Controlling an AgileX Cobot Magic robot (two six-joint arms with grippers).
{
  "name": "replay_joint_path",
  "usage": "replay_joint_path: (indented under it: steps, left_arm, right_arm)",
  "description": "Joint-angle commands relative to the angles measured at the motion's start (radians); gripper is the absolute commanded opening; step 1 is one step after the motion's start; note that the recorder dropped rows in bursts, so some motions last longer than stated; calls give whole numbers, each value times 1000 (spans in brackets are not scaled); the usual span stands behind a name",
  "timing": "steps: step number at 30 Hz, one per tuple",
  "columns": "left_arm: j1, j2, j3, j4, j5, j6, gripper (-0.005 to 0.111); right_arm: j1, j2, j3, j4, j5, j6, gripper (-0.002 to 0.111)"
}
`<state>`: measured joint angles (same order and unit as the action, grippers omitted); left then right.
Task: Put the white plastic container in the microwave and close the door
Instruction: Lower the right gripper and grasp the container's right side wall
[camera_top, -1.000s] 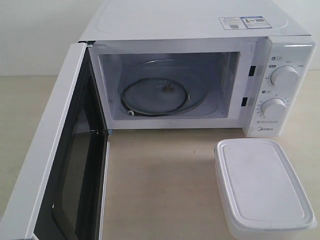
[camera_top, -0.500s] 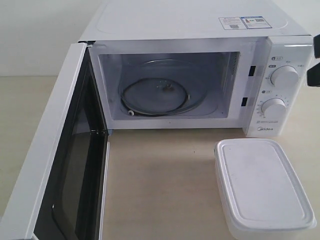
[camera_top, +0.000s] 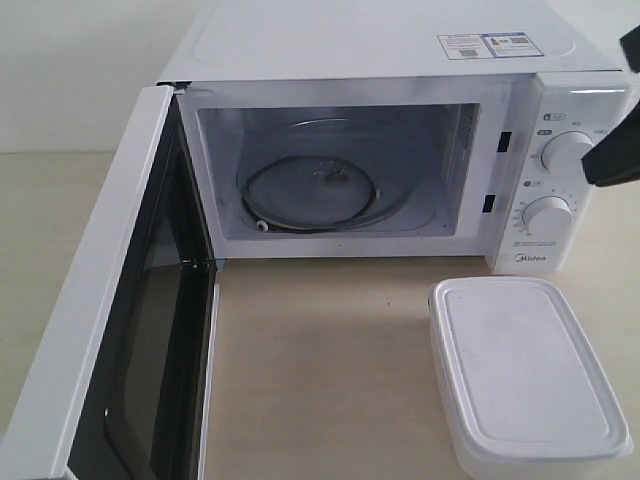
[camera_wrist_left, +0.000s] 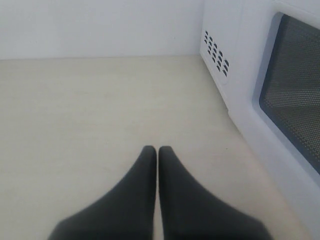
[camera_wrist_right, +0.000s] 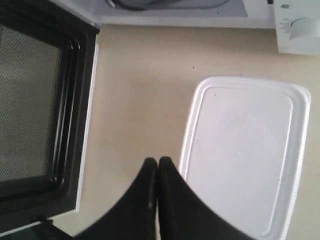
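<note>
The white plastic container (camera_top: 525, 372) sits lid-up on the table at the front right, also seen in the right wrist view (camera_wrist_right: 245, 150). Behind it stands the white microwave (camera_top: 400, 45) with its cavity empty and the glass turntable (camera_top: 312, 192) showing. Its door (camera_top: 110, 330) hangs wide open at the left, dark window inward (camera_wrist_right: 30, 100). My right gripper (camera_wrist_right: 158, 161) is shut and empty, high up in front of the microwave's dials; its dark tip (camera_top: 615, 160) pokes in at the right border. My left gripper (camera_wrist_left: 157, 149) is shut and empty over bare table beside the door's outer face (camera_wrist_left: 292, 100).
Two round dials (camera_top: 565, 152) sit on the microwave's right panel. The beige tabletop (camera_top: 320, 360) stretches between the open door and the container. A pale wall runs behind the table (camera_wrist_left: 100, 25).
The right arm has come into the exterior view from the right edge, its dark tip now lying across the upper dial. Container, door and microwave have not moved.
</note>
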<state>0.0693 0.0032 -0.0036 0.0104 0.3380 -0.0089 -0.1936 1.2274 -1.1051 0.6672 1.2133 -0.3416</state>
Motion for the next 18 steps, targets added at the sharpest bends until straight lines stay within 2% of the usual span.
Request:
replay_joint_path:
  steps: [1, 11, 18]
  left_arm:
    - [3, -3, 4, 1, -1, 2, 4]
    - [3, -3, 4, 1, -1, 2, 4]
    - [3, -3, 4, 1, -1, 2, 4]
  right_arm:
    - [-96, 22, -4, 60, 8, -47, 0]
    - [-99, 154, 111, -95, 0, -37, 0]
    - [-99, 266, 143, -186, -77, -4, 0]
